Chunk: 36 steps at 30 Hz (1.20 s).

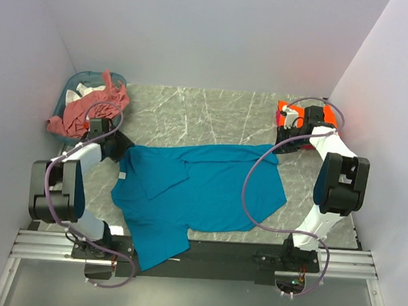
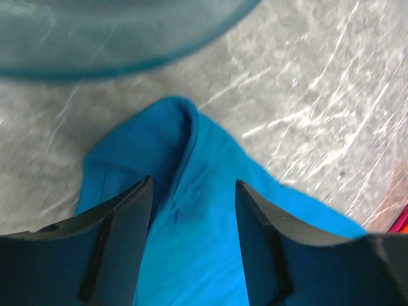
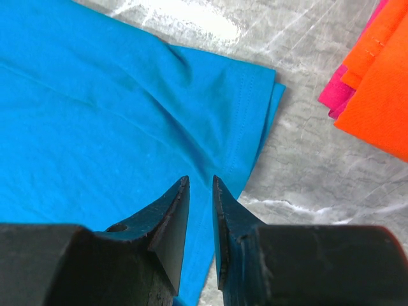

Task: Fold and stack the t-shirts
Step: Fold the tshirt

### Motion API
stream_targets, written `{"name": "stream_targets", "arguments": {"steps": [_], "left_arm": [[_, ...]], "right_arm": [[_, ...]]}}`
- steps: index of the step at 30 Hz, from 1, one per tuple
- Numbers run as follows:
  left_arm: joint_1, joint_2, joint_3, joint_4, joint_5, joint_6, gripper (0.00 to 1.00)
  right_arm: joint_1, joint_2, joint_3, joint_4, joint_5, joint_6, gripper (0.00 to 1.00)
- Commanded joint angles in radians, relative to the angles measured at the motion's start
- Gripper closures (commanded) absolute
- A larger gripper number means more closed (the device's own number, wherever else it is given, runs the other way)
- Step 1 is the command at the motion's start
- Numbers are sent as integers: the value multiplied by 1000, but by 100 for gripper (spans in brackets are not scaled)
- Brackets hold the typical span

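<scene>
The teal-blue t-shirt (image 1: 201, 188) lies spread across the middle of the table, its small white tag (image 1: 122, 177) at the left. My left gripper (image 1: 124, 147) is at the shirt's far left corner. In the left wrist view it (image 2: 193, 185) is open, the fingers astride a raised fold of the teal cloth (image 2: 185, 210). At the far right corner, my right gripper (image 1: 283, 143) hangs over the bottom hem (image 3: 245, 121). Its jaws (image 3: 201, 180) are open by a narrow gap above flat cloth. The orange t-shirt (image 1: 288, 110) lies folded at the back right. The salmon-pink one (image 1: 88, 110) spills from the basket.
The teal plastic basket (image 1: 75, 88) stands at the back left corner, its rim (image 2: 95, 38) just beyond my left gripper. A magenta cloth (image 3: 335, 95) shows under the orange t-shirt (image 3: 379, 95). White walls close in three sides. The teal shirt's near corner hangs over the front rail (image 1: 253, 258).
</scene>
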Motion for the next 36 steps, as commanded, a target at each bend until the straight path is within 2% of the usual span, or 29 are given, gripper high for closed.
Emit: {"name": "stream_targets", "arguments": {"steps": [1,5,13,17,18,27,36], "left_arm": [[1,38,64,87,-11,-36,41],[1,100,97,83,-60,-12,45],[1,150,113,105,-45,-1,70],[1,146,117,94,-62,5,90],[1,146,124,90,-68,8,99],[3,111,150,21,-206,18,100],[3,144,188,1,-200,24,100]], "right_arm": [[-8,4,4,39,-25,14,71],[-8,6,5,39,-37,16,71],[-8,10,5,38,-36,19,71],[-8,10,7,39,-31,20,71],[-8,10,5,39,-31,19,71],[-8,-3,-12,54,-8,31,71],[-2,21,-10,33,-13,11,71]]}}
